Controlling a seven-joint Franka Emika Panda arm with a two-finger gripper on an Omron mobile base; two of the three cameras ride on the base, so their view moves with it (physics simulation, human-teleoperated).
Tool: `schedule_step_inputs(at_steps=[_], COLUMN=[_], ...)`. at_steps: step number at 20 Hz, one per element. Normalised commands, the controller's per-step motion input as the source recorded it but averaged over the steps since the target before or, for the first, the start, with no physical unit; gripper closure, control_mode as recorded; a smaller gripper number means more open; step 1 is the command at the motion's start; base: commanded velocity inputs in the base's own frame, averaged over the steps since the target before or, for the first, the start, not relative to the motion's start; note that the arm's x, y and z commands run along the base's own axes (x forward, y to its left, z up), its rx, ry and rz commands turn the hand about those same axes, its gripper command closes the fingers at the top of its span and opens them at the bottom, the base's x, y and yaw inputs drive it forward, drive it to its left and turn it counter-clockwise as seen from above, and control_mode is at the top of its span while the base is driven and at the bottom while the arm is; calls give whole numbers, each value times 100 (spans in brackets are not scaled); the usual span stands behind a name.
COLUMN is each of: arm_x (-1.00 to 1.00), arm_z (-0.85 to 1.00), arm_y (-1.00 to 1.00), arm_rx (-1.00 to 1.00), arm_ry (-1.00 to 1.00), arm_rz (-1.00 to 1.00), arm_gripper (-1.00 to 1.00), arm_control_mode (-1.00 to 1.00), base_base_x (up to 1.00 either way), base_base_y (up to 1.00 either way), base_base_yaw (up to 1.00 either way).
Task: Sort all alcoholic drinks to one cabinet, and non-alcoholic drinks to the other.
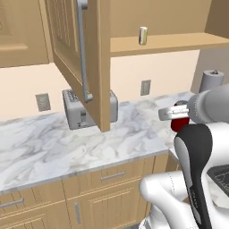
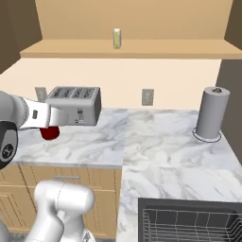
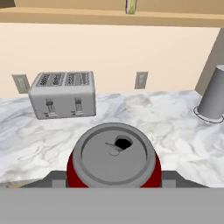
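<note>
Hand view: the red can [image 3: 113, 159] is pinched between the fingers [image 3: 114, 179], held above the marble worktop [image 3: 166, 127] near its front edge. It should be kept upright and lifted well over the toaster [image 3: 63, 94]. Open room is offered on the cabinet shelf [image 2: 165, 47], beside the small can [image 2: 116, 38].

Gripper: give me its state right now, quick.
Gripper: jaws closed around the red can, holding it above the marble counter.
</note>
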Motion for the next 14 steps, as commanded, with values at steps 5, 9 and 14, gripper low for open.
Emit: schedule_step_inputs(at_steps=[5, 9, 14], arm_x=[0, 0, 0], arm_z=[0, 0, 0], arm_y=[0, 0, 0], arm_rx=[0, 0, 0], arm_ry=[0, 0, 0], arm_rz=[0, 0, 0], arm_gripper=[100, 100, 100], arm_control_mode=[100, 100, 100], base_base_x=[14, 24, 25], base_base_y=[-21, -8, -4], base_base_yaw=[19, 10, 3])
